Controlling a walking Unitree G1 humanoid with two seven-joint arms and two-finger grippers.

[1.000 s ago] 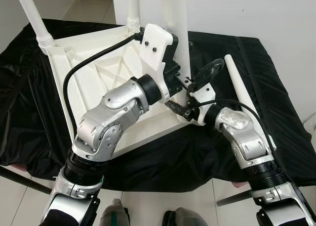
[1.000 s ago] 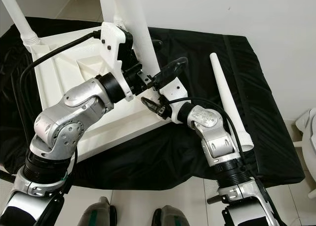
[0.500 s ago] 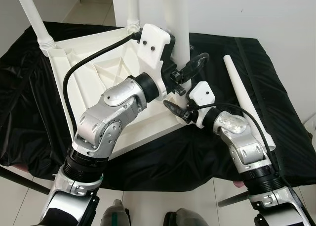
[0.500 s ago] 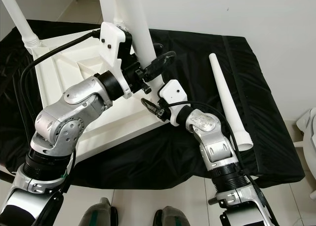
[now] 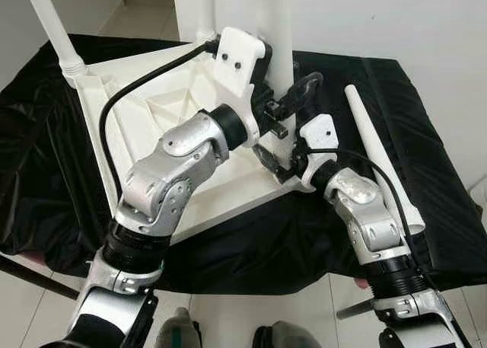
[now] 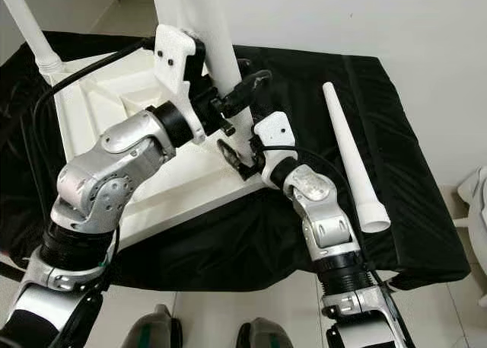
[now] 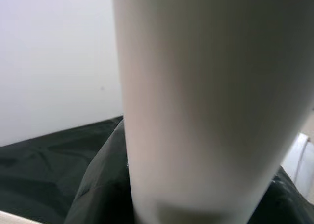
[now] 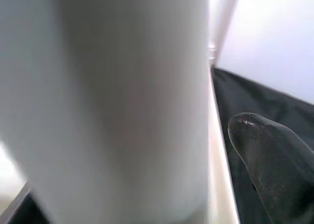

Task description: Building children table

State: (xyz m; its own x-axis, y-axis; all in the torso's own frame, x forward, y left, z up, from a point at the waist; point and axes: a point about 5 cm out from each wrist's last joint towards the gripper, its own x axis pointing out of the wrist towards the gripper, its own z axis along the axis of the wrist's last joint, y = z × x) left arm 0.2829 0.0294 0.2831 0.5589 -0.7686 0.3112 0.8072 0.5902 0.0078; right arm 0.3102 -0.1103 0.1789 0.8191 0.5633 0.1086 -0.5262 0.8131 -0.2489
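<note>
A white children's table top (image 5: 152,112) lies upside down on a black cloth. An upright white leg (image 5: 275,36) stands at its near right corner. My left gripper (image 5: 288,97) reaches across the top and is shut on this leg, one black finger (image 6: 249,84) curving round its right side. My right gripper (image 5: 278,154) straddles the base of the same leg, open; in the right wrist view one fingertip (image 8: 270,155) stands apart from the leg (image 8: 122,101). The leg (image 7: 206,111) is very close in the left wrist view. A loose leg (image 6: 346,150) lies to the right.
Another fitted leg (image 5: 49,20) rises at the table top's far left corner. The black cloth (image 5: 426,180) covers a low surface that ends just before my feet. A white wall is behind, and a white object (image 6: 475,196) stands on the floor at the far right.
My left gripper has hardly moved and is still at the upright leg. My right gripper has risen and shifted closer to the leg's base.
</note>
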